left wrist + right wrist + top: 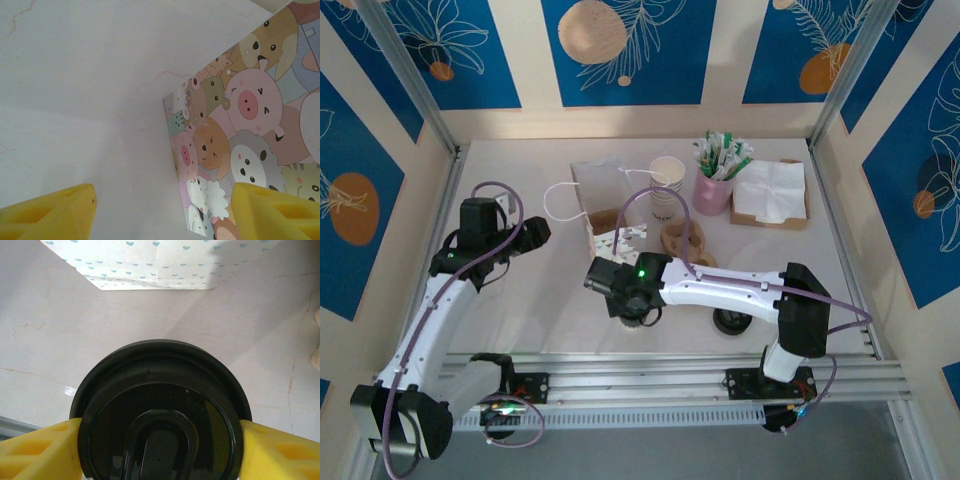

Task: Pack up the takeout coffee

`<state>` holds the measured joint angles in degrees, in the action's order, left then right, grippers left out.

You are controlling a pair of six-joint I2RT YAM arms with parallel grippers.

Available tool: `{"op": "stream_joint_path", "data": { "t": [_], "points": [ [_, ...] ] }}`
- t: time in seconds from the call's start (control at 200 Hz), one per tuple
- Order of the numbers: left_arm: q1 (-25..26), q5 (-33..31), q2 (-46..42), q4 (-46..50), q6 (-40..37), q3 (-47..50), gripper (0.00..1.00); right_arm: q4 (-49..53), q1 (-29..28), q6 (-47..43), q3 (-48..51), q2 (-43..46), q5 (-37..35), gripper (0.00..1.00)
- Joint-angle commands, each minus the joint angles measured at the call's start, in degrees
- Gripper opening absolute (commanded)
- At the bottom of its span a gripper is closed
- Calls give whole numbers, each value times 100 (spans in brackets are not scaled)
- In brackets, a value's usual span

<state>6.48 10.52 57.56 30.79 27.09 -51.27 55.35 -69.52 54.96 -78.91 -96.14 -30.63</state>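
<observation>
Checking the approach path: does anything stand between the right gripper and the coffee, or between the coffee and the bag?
Nothing visible. The right gripper straddles the coffee at its lid, and only bare table lies between coffee and bag.

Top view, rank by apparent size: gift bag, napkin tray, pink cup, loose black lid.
1. gift bag, largest.
2. napkin tray.
3. pink cup and loose black lid: look alike, lid partly hidden under the right arm, so unranked.
</observation>
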Motion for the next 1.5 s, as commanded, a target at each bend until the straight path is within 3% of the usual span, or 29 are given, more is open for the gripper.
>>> {"op": "stream_joint_path", "data": {
  "t": [0.0, 0.42, 0.83, 1.125, 1.491],
  "points": [
    [-42, 108, -1, -99, 57, 38, 71, 116, 18, 91, -115, 25, 13, 68],
    [-42, 86, -25, -121, 59, 63, 71, 297, -165, -385, -74, 631, 262, 62],
    [-42, 90, 43, -134, 68, 81, 71, 1256, -199, -1368, -608, 1720, 339, 61],
    [-34, 9, 150, -99, 58, 73, 71, 1870, -148, -2093, -1987, 1794, 207, 60],
    [-33, -60, 161, -81, 42, 82, 71, 2266, 251, -2839, -4032, 1119, 100, 59]
  ]
}}
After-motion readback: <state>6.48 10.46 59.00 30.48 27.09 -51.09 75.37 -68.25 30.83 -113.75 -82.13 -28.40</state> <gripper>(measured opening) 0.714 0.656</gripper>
